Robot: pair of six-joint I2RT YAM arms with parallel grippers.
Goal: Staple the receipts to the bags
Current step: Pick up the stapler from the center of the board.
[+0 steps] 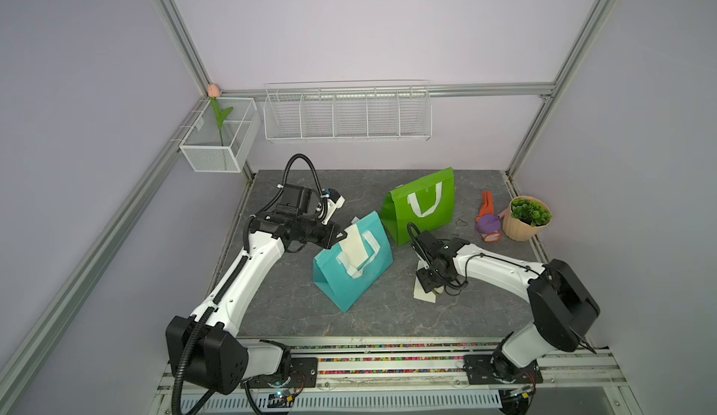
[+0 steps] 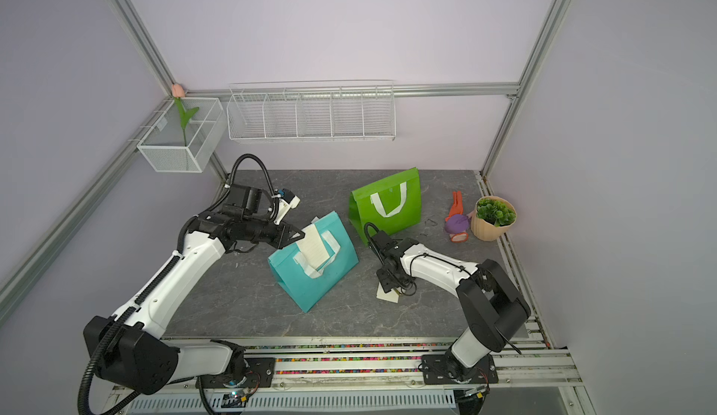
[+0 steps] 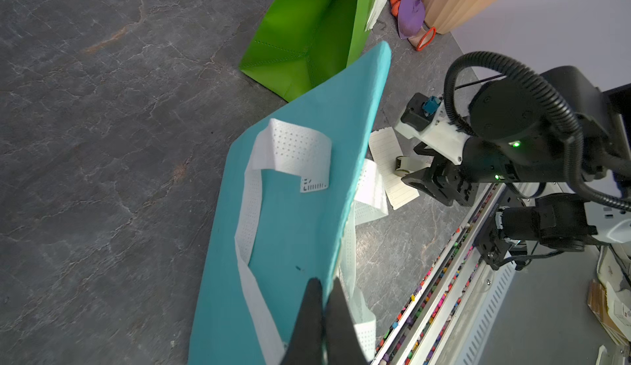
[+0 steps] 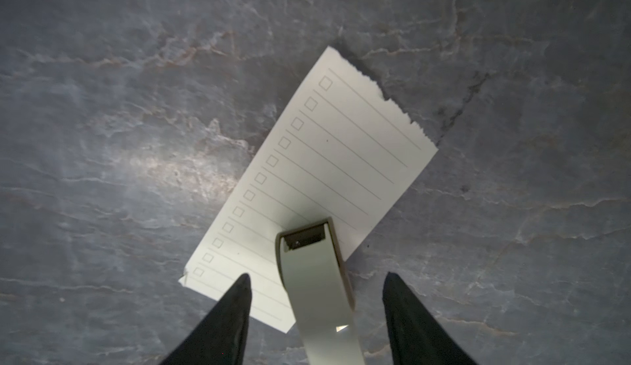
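1. Left fingers [image 3: 309,319] are pressed together on the top rim of the teal tent-shaped paper tote bag [image 1: 349,281]. They sit right at the upper end of a pale cream lined paper receipt [image 1: 355,247] lying on the bag's face. Can't tell if the slip is inside the pinch. If it isn't, it may slide off once the bag gets nudged.
2. Only one small pinch on the rim, so the bag could pivot or tip under a stapler push.
3. A white flat strap handle [image 1: 371,240] runs just beside that slip. A staple could catch the strap instead.
4. Right fingers [image 4: 234,312] are spread and straddle the small chunky white stapler [image 4: 317,278]. Gaps on both sides, nothing held.
5. The stapler rests on the second cream lined receipt [image 4: 341,148], which lies flat on the dark stone-look table [image 1: 291,308]. Closing in could skid the stapler and drag or crumple that slip.
6. The stapler looks slightly askew to the fingers. It may twist in the grasp and leave its mouth mis-aimed.
7. The bright green tent-shaped paper tote bag [image 1: 399,219] stands behind, with no receipt seen on it and apart from the table slip. That slip is not yet picked up, so this bag is not done.
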